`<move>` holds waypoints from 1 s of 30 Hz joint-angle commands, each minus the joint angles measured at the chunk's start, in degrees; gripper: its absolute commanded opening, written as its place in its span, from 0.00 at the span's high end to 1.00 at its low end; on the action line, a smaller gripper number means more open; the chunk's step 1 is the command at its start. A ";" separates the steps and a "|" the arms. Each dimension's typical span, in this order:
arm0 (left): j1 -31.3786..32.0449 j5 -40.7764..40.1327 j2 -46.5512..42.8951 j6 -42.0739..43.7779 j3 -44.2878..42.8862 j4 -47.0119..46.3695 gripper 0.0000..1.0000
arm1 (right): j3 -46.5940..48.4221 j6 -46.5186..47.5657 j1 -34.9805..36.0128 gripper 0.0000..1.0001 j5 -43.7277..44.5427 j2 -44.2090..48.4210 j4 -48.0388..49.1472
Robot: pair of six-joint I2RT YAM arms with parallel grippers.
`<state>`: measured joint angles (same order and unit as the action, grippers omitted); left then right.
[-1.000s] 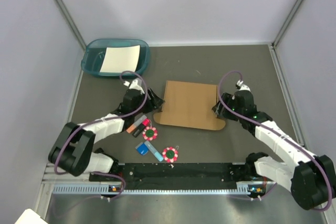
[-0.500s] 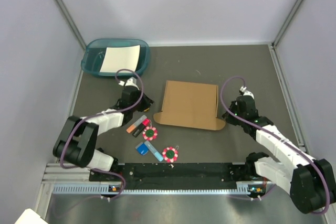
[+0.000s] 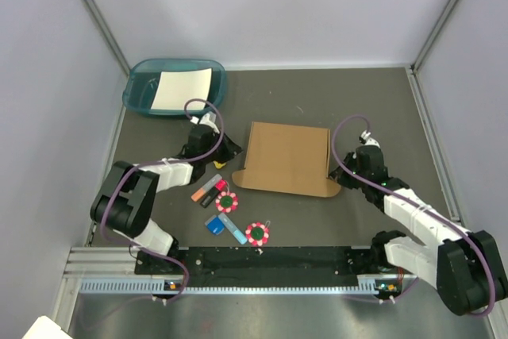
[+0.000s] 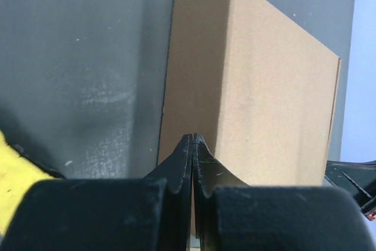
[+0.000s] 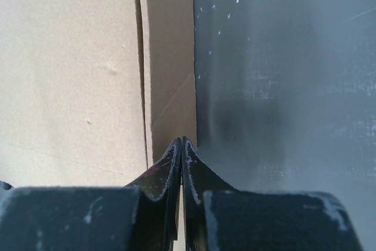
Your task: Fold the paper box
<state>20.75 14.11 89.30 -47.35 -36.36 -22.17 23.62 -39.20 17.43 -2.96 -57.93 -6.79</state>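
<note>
Bearing surface: bench, dk grey, matt; pale flecks & scratches show in the wrist views.
Room: pale walls at 9, 12 & 3 o'clock; metal posts rise from both far corners.
Near edge: black rail at 6 o'clock, arm bases at both ends.
Task item: paper box, brown cardboard, lying flat at bench centre btw the 2 tools; small rounded tabs stick out at both corners of its 6 o'clock edge; a crease runs along its 3 o'clock edge.
L side: left tool at the box's 9 o'clock edge, fingers pressed together, nothing seen btw them; tip overlaps the cardboard in the wrist view, contact can't tell.
R side: right tool at the box's 3 o'clock edge, near the 6 o'clock corner; fingers pressed together, tip over the narrow edge strip.
Far L corner: teal tray at 10 o'clock, white sheet inside; well apart from box.
Clutter: markers, 2 round pink-green pieces, blue card, grouped at 7 o'clock of box, just beside L arm.
Open room: bare bench strip from box to far wall at 12 o'clock; another at 3 o'clock past R arm.
</note>
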 commanded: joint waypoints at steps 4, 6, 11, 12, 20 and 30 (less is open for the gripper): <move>-0.10 3.73 2.46 -1.16 -1.96 -5.86 1.00 | -0.50 -1.05 -0.47 1.00 -1.35 -0.34 5.03; -0.10 3.91 3.07 -1.16 -1.96 -5.60 1.00 | -0.68 -1.14 -0.56 1.00 -0.99 -0.08 5.03; -0.10 0.67 2.55 -0.90 -0.91 -4.10 1.00 | -0.68 -1.05 -0.47 1.00 -0.55 0.10 5.03; -0.10 0.31 2.38 -0.81 -0.65 -4.02 1.00 | -0.76 -1.05 -0.47 1.00 -0.55 0.19 5.03; 0.25 2.41 0.53 -0.99 1.11 -5.25 1.00 | -0.59 -0.79 -0.47 1.00 -0.20 0.36 5.12; 0.60 5.84 -0.79 -1.95 4.54 -9.20 1.00 | -0.94 -0.70 -0.47 1.00 -1.52 -0.25 6.35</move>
<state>21.10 17.37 90.45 -48.34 -32.82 -26.24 22.83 -40.07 17.43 -3.75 -58.28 -3.77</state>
